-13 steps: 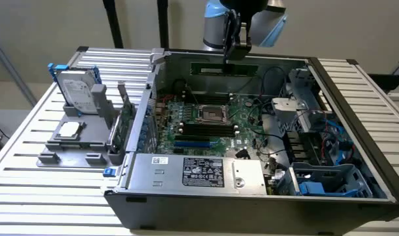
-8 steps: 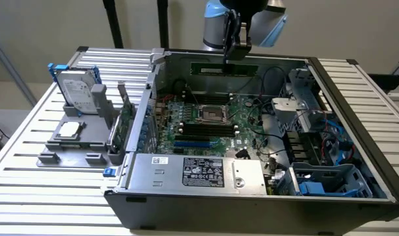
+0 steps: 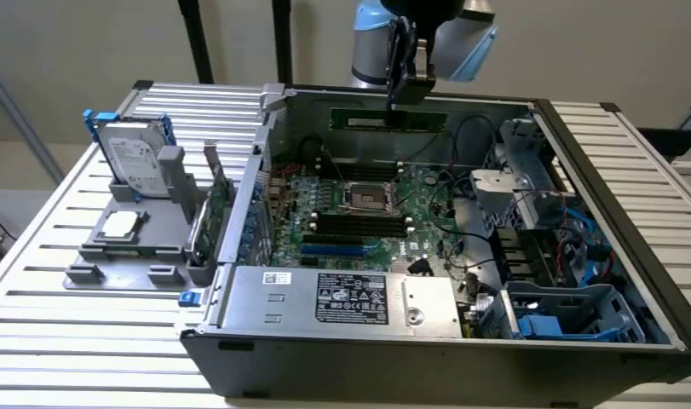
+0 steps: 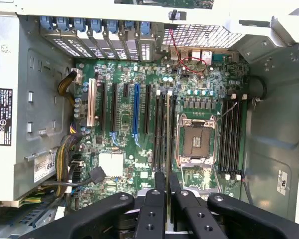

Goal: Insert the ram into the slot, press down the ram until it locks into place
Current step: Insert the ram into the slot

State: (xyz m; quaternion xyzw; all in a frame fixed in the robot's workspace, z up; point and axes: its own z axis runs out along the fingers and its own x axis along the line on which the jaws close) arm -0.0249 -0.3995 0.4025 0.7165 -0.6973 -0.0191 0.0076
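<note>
status: the fingers (image 4: 160, 185) are clenched on the ram (image 3: 388, 119), gripping its upper edge near mid-length. the ram hangs edge-down, well above the motherboard (image 3: 430, 192), at 12 o'clock of the cpu socket (image 3: 362, 198) in the exterior view. the black memory slots (image 3: 351, 223) lie at 6 o'clock of that socket and are not yet touched

hazards, as judged:
- wrong slot: the slots run parallel and close together, and the blue slot (image 3: 339, 250) sits just beside them at 6 o'clock. a small sideways error could land the ram on a ridge between slots
- tilt: a narrow central grip may let the stick pivot, so one end could enter first and jam
- blocked seating: notch orientation and end-clip position cannot be told. a reversed stick or a closed clip would stop it seating
- collision: the cpu socket beside the slots could be struck
</note>
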